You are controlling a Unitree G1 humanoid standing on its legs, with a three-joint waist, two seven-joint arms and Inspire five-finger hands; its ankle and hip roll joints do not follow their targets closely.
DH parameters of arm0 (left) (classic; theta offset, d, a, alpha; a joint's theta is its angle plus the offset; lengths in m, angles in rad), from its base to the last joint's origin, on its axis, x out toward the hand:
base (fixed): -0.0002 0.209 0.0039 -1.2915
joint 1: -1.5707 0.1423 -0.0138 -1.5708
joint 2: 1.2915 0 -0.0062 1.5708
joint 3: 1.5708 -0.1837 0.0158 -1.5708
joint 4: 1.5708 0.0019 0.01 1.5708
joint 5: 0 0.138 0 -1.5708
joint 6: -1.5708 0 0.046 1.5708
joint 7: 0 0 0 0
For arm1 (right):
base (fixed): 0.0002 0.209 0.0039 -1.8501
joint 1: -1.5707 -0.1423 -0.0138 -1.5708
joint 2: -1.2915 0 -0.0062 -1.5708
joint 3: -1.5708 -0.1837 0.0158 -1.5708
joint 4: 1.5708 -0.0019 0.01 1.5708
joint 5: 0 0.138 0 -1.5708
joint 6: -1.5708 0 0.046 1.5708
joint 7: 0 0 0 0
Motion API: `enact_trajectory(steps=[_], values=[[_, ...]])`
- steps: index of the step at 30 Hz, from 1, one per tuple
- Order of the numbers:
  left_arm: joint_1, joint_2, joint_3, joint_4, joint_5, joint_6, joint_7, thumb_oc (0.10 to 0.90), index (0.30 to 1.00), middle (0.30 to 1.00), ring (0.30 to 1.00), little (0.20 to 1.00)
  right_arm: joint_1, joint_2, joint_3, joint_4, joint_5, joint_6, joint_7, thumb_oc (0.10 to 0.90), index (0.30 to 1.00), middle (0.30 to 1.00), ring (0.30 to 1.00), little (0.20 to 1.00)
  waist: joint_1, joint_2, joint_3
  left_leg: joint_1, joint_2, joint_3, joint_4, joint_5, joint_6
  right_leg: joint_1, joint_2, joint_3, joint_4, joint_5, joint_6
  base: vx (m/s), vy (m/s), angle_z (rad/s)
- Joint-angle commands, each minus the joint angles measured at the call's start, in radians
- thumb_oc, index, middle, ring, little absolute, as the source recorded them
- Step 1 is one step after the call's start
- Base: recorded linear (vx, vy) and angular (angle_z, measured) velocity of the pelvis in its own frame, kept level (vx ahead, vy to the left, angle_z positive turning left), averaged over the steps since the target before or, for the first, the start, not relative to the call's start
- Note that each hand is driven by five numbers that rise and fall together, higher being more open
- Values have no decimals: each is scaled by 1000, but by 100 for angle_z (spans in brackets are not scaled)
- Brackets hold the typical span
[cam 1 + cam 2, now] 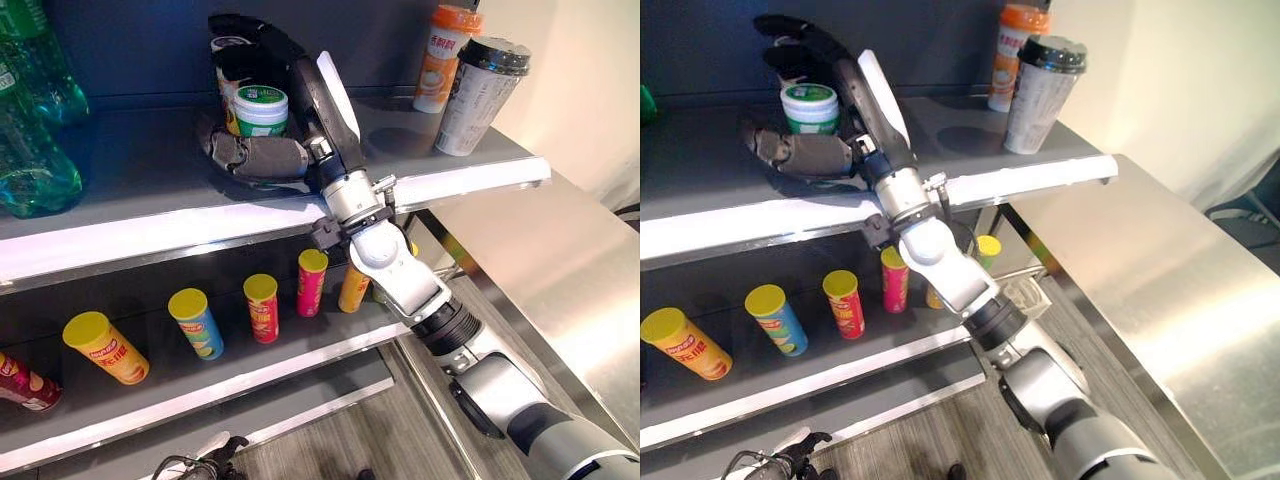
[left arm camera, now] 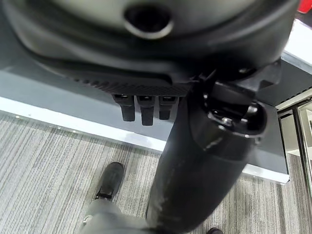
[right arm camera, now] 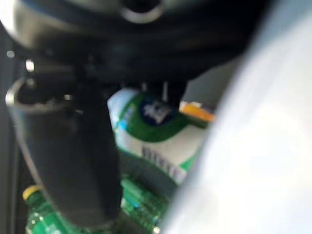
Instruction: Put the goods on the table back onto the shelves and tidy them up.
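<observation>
A green-and-white cup with a white lid (image 1: 262,108) stands on the upper shelf (image 1: 150,215), left of its middle. My right hand (image 1: 300,85) reaches in from the lower right and wraps it: the fingers (image 1: 240,30) arch behind it and the thumb (image 1: 262,157) lies across its front at the base. The right wrist view shows the cup (image 3: 156,131) close between thumb and fingers. My left hand (image 2: 146,53) hangs low over the floor, relaxed and holding nothing.
An orange-lidded bottle (image 1: 445,55) and a dark-lidded cup (image 1: 482,95) stand at the upper shelf's right end. Green bottles (image 1: 35,130) crowd its left end. Several chip cans (image 1: 262,308) stand on the lower shelf. A steel table (image 1: 560,280) lies to the right. A person's shoe (image 2: 109,180) is on the floor.
</observation>
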Motion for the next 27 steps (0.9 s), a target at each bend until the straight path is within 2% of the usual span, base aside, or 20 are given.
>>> enact_trajectory(steps=[1, 9, 14, 18, 24, 26, 27], values=[[-123, 13, 3, -11, -8, -10, 10, 800, 900, 900, 900, 900, -50, 15, 12, 132, -31, 87, -3, 800, 900, 900, 900, 900, 100, -36, 156, 92, -50, -45, 12, -142, 19, 118, -53, 63, -37, 398, 45, 0, 0, 0], [-112, 9, 18, -16, -2, -10, 21, 800, 900, 900, 900, 900, 7, -53, -42, -6, -77, 73, -16, 800, 900, 900, 900, 900, 95, -25, 154, 101, -53, -48, 12, -146, 22, 123, -57, 62, -35, 393, 45, 0, 0, 0], [-102, -2, 37, -17, 15, -12, 28, 800, 900, 900, 900, 900, 133, -138, -103, -204, -106, 45, -8, 800, 900, 900, 900, 900, 79, -15, 151, 113, -53, -45, 12, -151, 25, 125, -58, 65, -34, 386, 45, -3, -9, 4], [-92, -11, 50, -17, 25, -14, 35, 800, 900, 900, 900, 900, 239, -190, -174, -336, -60, -2, -17, 800, 900, 900, 900, 900, 59, -14, 144, 121, -52, -39, 12, -154, 25, 126, -55, 66, -32, 390, 45, 0, 0, 0], [-77, -8, 52, -7, 25, -12, 39, 800, 900, 900, 900, 900, 273, -286, -238, -369, 116, -60, -23, 800, 900, 900, 900, 900, 42, -18, 126, 127, -50, -35, 12, -155, 21, 131, -51, 66, -33, 391, 45, -1, 0, -1], [-72, 0, 60, 6, 20, -9, 35, 800, 900, 900, 900, 900, 253, -374, -238, -372, 259, -86, 8, 800, 900, 900, 900, 900, 31, -28, 118, 128, -48, -30, 12, -152, 15, 131, -47, 70, -30, 395, 45, -16, -2, 1], [-67, 10, 61, 13, 12, -7, 32, 800, 900, 900, 900, 900, 200, -459, -223, -364, 363, -106, 31, 800, 900, 900, 900, 900, 23, -37, 117, 133, -42, -24, 12, -155, 9, 137, -39, 72, -30, 393, 45, -36, -4, 2]])
